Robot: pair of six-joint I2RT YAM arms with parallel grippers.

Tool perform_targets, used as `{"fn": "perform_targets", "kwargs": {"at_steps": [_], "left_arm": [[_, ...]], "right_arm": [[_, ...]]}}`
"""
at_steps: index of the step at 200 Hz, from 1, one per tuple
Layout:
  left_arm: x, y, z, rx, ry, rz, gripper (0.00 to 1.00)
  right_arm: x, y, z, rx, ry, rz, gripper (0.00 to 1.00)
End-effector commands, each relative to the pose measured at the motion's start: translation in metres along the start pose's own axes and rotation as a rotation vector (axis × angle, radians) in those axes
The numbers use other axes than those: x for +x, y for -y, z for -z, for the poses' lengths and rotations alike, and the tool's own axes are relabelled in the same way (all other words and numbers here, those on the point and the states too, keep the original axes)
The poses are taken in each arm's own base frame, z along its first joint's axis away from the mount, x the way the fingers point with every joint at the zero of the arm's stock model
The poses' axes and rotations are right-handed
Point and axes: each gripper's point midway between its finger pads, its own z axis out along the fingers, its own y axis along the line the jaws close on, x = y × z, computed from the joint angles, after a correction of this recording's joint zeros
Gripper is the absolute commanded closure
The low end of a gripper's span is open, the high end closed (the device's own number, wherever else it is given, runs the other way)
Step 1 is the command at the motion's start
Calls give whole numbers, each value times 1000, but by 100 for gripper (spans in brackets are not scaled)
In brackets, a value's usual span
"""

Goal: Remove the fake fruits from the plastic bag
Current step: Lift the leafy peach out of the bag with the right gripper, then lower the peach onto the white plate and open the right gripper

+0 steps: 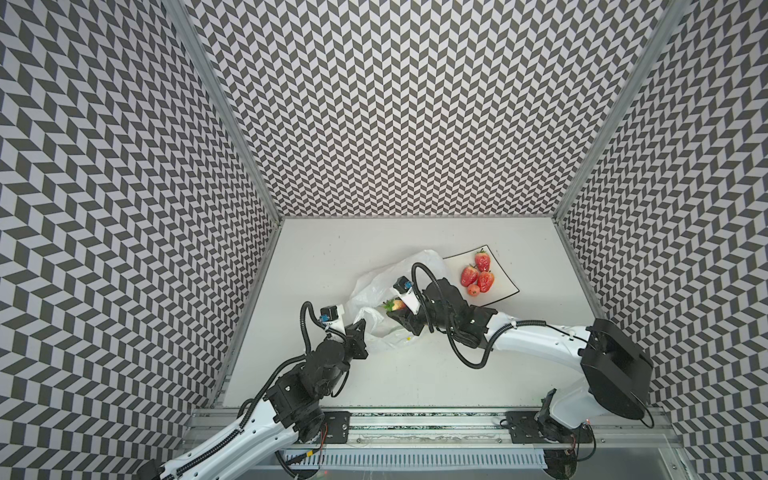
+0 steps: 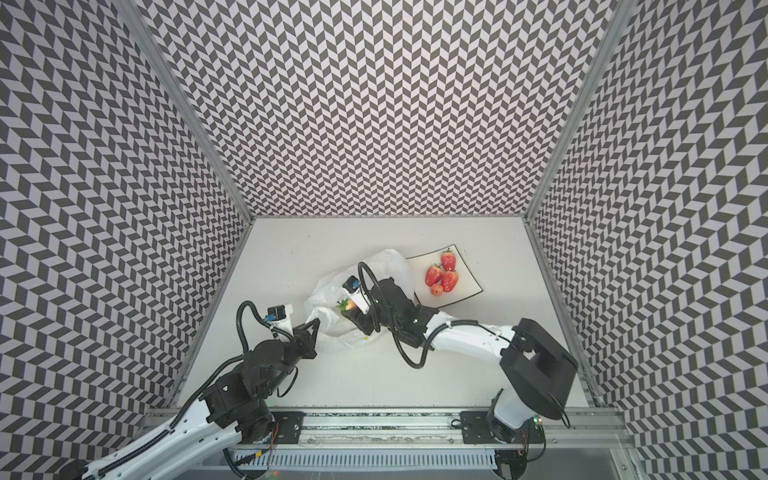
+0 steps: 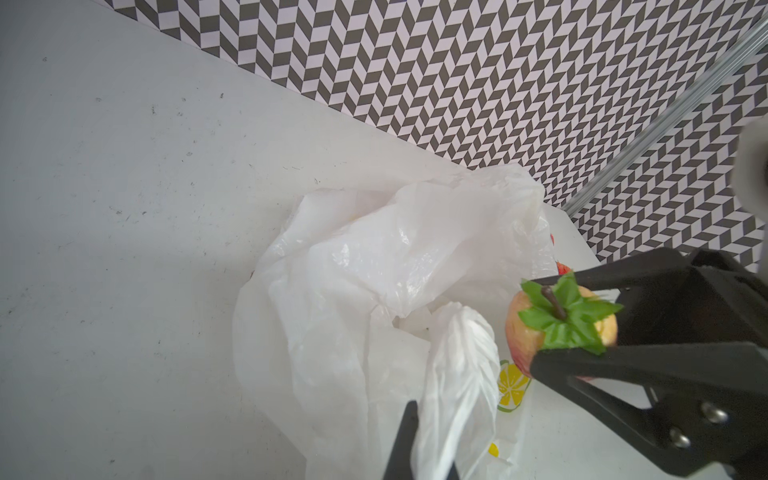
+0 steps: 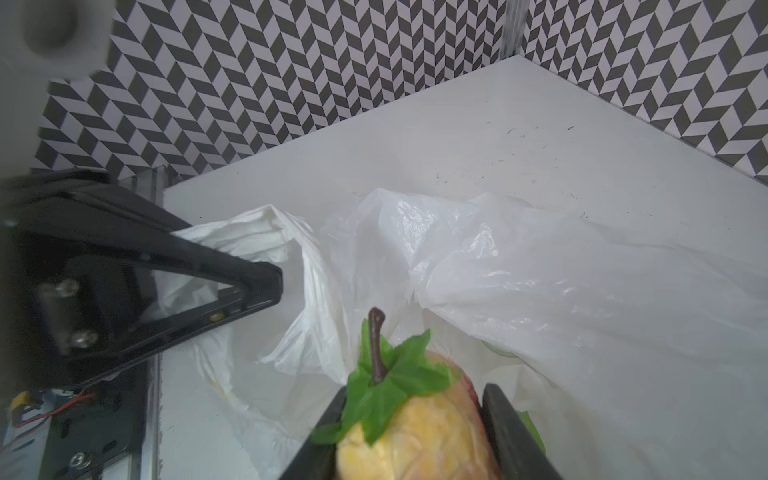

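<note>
White counter (image 1: 415,374): plain pale surface, lightly scuffed, boxed in by walls (image 1: 415,104) papered in a black-and-white chevron pattern
Crumpled plastic bag (image 1: 370,286): thin, crinkly, translucent white; lies near the middle of the counter in both top views, between the two arms and just beside the plate (image 1: 505,284), with its open mouth turned toward the arms
Bag handle (image 4: 249,237): one loop, bunched into a narrow strip, runs into the tip of the left claw (image 4: 266,282)
State of the left claw: fingers pressed together on that handle, at the side of the bag nearest the left arm
State of the right claw (image 4: 415,411): reaches into the bag's mouth; its two black fingers are clamped on either side of the peach-like fruit (image 4: 415,444)
Look of the peach-like fruit: yellow shading to red, with green cloth leaves and a brown stem; held at the bag's mouth over the crinkled plastic; whether it touches the bag cannot be told
Square plate: white with a black rim, flat on the counter on the far right side of the bag
On the plate: three red strawberries (image 1: 469,275) with green tops, clustered together, and one small round fruit (image 1: 473,290), red-orange, against them
Yellow lemon-slice print (image 3: 513,384): flat, on the bag's plastic, just beside the held fruit in the left wrist view
</note>
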Motion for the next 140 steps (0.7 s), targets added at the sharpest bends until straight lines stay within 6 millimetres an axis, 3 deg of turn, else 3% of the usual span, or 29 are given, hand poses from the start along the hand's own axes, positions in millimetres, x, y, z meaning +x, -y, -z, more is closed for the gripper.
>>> {"fn": "perform_targets", "kwargs": {"at_steps": [1,21,46,66,103,140], "left_arm": [[-5,-2,1,-7,30,31,100],[-7,-2,2,-6,36,38,100],[-6,-3,3,-6,38,46,100],[-7,-3,3,-4,41,43,100],[-9,0,2,-4,41,32,100],[-13,2,3,3,52,30,100]], "right_arm": [[-20,5,29,32,82,-62,70],[-13,47,58,203,73,-196,70],[14,128,98,473,77,-402,70],[33,180,124,620,110,-533,70],[72,266,152,826,95,-692,69],[109,327,161,887,47,-860,69]]}}
